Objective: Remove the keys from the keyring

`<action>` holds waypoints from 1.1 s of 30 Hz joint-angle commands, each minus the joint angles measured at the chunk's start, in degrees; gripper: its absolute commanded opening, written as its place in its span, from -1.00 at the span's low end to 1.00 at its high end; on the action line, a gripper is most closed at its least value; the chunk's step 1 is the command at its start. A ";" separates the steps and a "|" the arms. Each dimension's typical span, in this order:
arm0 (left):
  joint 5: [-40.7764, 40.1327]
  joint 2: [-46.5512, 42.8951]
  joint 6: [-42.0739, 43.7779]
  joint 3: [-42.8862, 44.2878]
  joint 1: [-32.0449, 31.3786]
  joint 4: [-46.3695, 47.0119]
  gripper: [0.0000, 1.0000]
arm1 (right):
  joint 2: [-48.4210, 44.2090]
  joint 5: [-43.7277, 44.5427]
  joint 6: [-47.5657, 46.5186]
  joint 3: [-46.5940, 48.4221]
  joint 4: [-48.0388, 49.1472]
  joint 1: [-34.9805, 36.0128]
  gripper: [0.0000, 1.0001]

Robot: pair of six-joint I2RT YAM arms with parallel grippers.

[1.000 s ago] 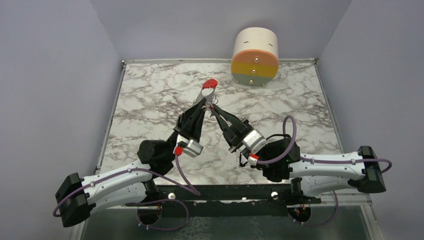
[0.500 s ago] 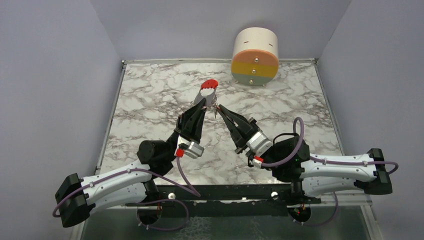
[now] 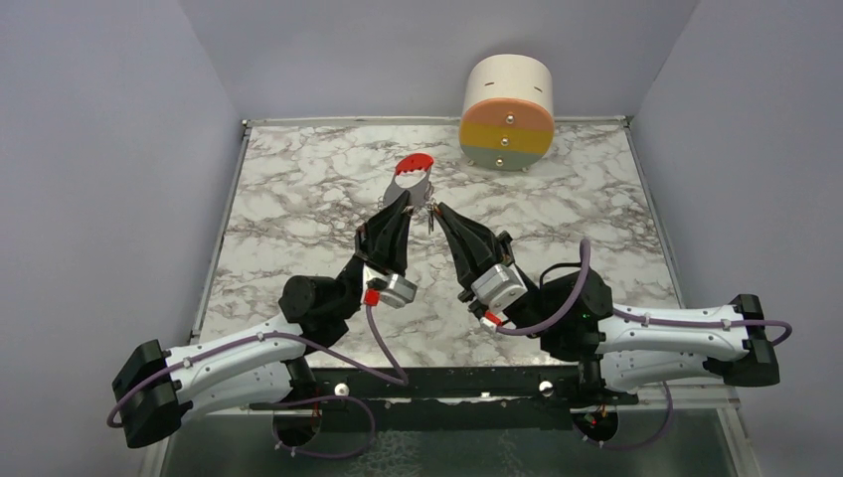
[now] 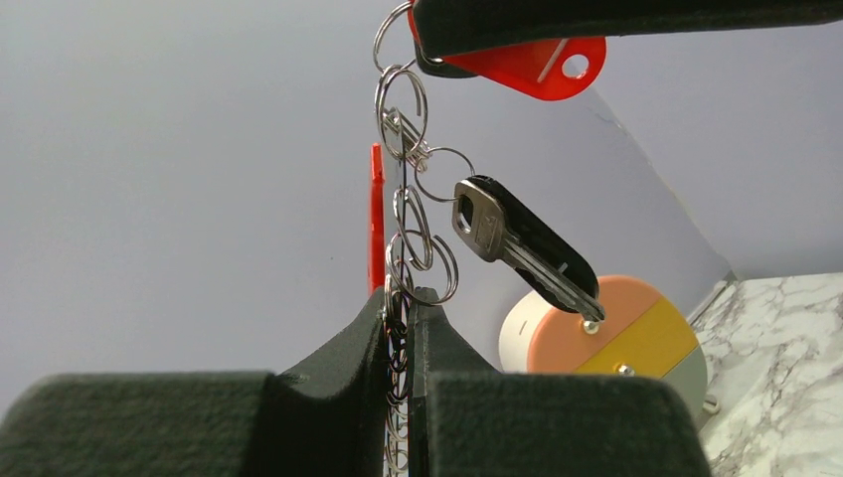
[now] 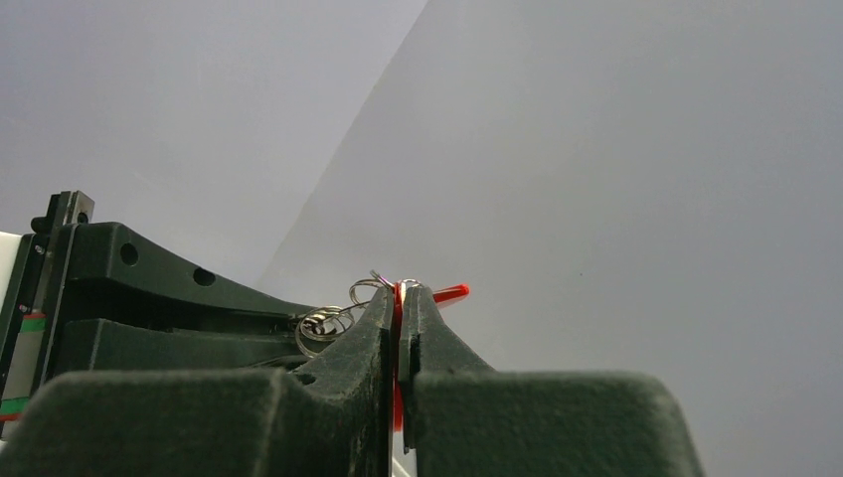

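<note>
Your left jaws pinch the keyring (image 4: 402, 134); your right jaws pinch the red key (image 4: 542, 68) near its ring end.

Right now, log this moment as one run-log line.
left gripper: shut on keyring | right gripper: shut on red-headed key | dark-headed key: hanging on keyring

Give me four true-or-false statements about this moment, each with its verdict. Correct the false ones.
1. The left gripper is shut on the keyring. True.
2. The dark-headed key lies flat on the table. False: it hangs in the air from a ring.
3. The right gripper is wide open. False: it is shut on the red-headed key.
4. The banded cylinder sits at the table's far edge. True.
</note>
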 commanded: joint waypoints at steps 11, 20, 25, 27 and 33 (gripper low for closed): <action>-6.01 -2.23 -4.17 -0.91 0.77 -9.87 -0.13 | -4.82 0.44 -9.79 3.63 14.06 0.55 -0.97; -3.37 -6.52 -7.08 4.66 0.78 -19.25 0.29 | -7.21 0.14 -8.84 3.03 11.24 0.48 -0.97; -5.63 -3.68 -2.74 9.73 0.87 -19.04 0.29 | -8.81 -1.16 -7.12 3.20 5.59 0.50 -0.97; -5.54 -2.23 -1.30 11.98 0.99 -18.72 0.30 | -9.50 -1.55 -6.45 3.02 4.22 0.51 -0.97; -3.17 1.20 -7.51 20.15 6.71 -15.50 0.32 | -11.33 -2.58 -4.50 2.71 0.83 0.52 -0.97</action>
